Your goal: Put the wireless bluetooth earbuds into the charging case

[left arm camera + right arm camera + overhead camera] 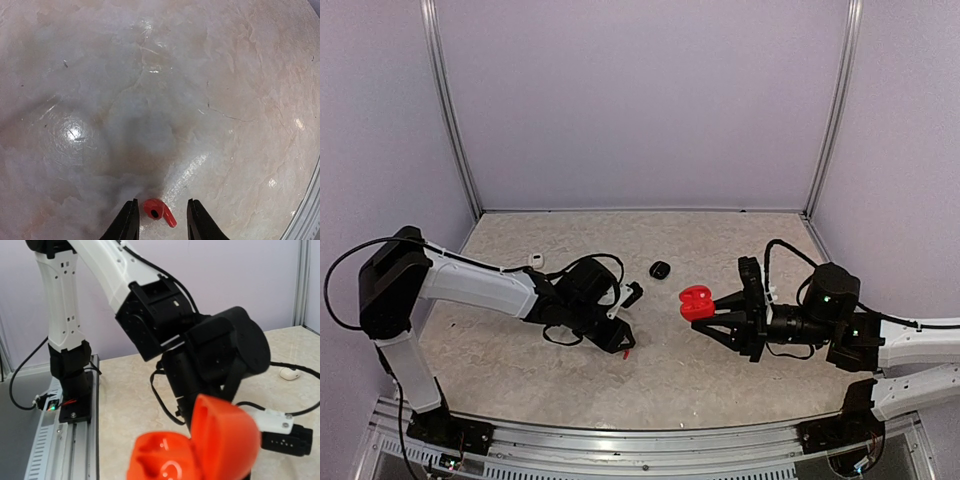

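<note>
Marbled bench [150,75] is bearing a light, likely slippery red earbud [159,211]; left tool [161,205] is straddling its bulb, ungripped, right tool [712,308] clamping the case [696,301].

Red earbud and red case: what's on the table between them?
Nothing: top view shows bare tabletop between red earbud and red case; a black piece sits farther back.

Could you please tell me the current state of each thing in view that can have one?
left gripper: jaws open, a gap either side of the red earbud.
right gripper: jaws shut on the red charging case.
red earbud: outside the case, on the table between the left jaws.
red charging case: lid open, held.
black item: on the table; open or shut unclear.
white item: on the table, untouched.
</note>
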`<state>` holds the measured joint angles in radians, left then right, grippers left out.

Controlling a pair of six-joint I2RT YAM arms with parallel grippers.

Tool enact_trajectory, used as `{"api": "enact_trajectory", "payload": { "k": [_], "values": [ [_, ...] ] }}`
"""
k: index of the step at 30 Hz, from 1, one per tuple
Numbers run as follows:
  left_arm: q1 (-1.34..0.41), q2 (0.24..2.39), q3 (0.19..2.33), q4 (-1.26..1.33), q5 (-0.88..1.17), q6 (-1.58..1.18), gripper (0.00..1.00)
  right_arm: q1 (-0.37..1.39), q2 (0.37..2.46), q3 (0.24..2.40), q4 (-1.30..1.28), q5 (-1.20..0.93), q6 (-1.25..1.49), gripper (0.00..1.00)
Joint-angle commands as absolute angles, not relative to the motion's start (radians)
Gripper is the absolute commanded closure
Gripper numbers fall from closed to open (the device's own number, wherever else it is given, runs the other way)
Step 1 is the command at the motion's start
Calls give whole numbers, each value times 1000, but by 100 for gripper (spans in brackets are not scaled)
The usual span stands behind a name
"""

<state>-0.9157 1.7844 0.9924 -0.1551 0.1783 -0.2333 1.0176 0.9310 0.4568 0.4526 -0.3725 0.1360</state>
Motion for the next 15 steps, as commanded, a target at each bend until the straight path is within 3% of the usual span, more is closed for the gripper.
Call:
{"api": "enact_trajectory", "payload": {
  "k": [1, 15],
  "values": [
    [-925, 1823, 1045, -211, 170, -210, 66, 1009, 922, 448, 443, -366, 135, 98],
    [-974, 1890, 1118, -316, 66, -186, 71, 1006, 920, 449, 437, -366, 132, 98]
  ]
}}
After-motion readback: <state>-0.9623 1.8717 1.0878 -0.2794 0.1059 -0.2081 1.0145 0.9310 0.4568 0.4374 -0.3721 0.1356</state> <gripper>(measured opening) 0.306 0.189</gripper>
